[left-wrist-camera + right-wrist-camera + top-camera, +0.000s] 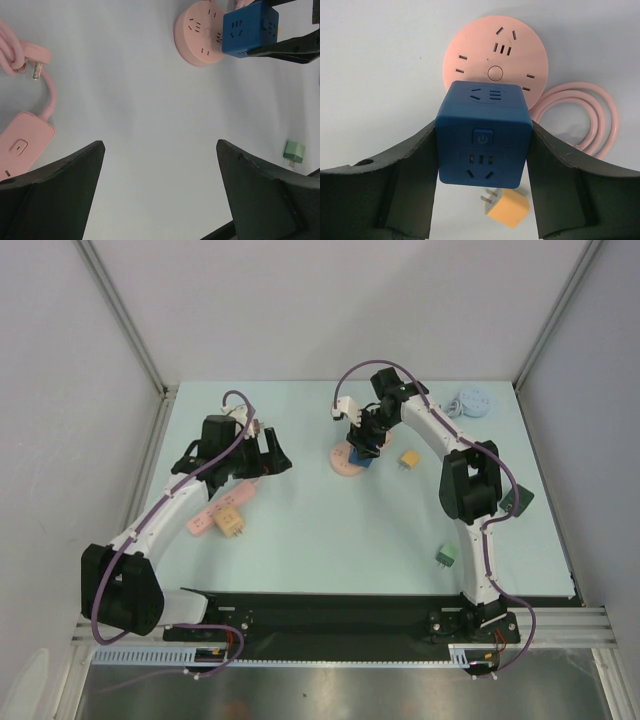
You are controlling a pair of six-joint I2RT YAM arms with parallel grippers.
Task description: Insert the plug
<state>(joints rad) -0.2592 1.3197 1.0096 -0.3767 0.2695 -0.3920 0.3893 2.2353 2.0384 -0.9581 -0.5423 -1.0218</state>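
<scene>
Blue cube adapter (482,135) is clamped in the right end effector (482,170), over one edge of the round pink socket (495,55) on the table (330,530). Whether they touch cannot be told. Yellow plug (507,207) lies nearby. Left end effector (160,190) is spread wide and holds nothing.

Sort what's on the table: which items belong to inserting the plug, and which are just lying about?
In the job: blue cube adapter, gripped in the right hand; round pink socket.
Lying about: pink power strip; yellow plug; green plug; pale blue round item.
</scene>
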